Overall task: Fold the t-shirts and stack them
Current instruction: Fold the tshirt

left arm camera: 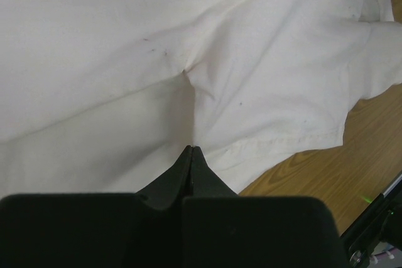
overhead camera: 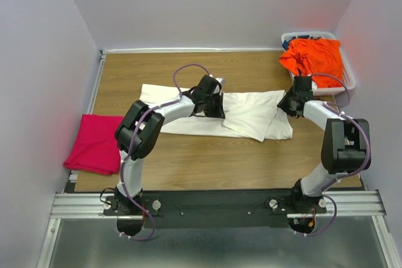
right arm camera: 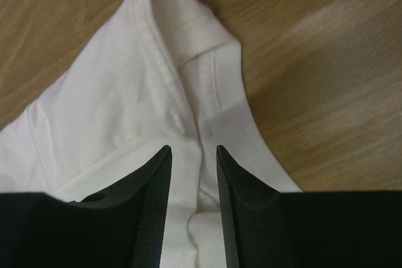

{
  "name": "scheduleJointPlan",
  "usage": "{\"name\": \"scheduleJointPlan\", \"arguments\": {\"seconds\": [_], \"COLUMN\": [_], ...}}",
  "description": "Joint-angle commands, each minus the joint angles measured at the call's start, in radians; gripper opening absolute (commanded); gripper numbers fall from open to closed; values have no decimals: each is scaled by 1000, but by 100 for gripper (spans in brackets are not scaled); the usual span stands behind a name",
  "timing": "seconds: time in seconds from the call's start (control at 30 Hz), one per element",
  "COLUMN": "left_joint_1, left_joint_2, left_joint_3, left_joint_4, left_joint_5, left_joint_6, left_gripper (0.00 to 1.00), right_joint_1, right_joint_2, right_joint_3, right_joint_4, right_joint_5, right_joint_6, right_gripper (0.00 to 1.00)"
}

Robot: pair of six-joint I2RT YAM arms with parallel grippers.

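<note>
Pale walls box in the wooden bench (overhead camera: 251, 161). The white shirt (overhead camera: 251, 120) lies spread across its middle, one side doubled over, soft and creased. My left gripper (left arm camera: 190, 152) is clenched tight with its tips on the cloth, I judge to pin it for the fold; whether it pinches any I cannot tell. My right gripper (right arm camera: 191, 150) stands released, jaws astride the hemmed edge, ready to take it. The pink shirt (overhead camera: 97, 142) lies folded at the left edge. The orange shirt (overhead camera: 314, 58) sits crumpled in the basket (overhead camera: 349, 81).
</note>
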Motion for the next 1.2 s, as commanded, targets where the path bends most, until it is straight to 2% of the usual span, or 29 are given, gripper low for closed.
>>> {"name": "scheduleJointPlan", "arguments": {"seconds": [0.0, 0.03, 0.13, 0.4, 0.53, 0.67, 0.93, 1.17], "left_joint_1": [5, 5, 5, 5, 5, 5, 5, 6], "left_joint_2": [-13, -10, -4, 7, 7, 8, 7, 8], "left_joint_3": [2, 5, 12, 32, 32, 31, 29, 29], "left_joint_4": [-18, -18, -22, -30, -30, -28, -33, -35], "left_joint_5": [-4, -4, -1, 2, 4, 2, 1, -1], "left_joint_6": [20, 20, 18, 21, 21, 21, 23, 23], "left_gripper": [0, 0, 0, 0, 0, 0, 0, 0], "right_joint_1": [-21, -19, -21, -21, -21, -21, -21, -21], "right_joint_2": [55, 65, 112, 149, 158, 177, 172, 152], "right_joint_3": [58, 72, 99, 101, 104, 116, 156, 205], "right_joint_4": [65, 75, 92, 155, 166, 168, 168, 132], "right_joint_5": [-38, -35, -24, -13, -15, -32, -21, 40], "right_joint_6": [-19, -21, -35, -38, -36, -31, -30, -65], "right_gripper": [43, 47, 49, 47, 31, 27, 2, 0]}}
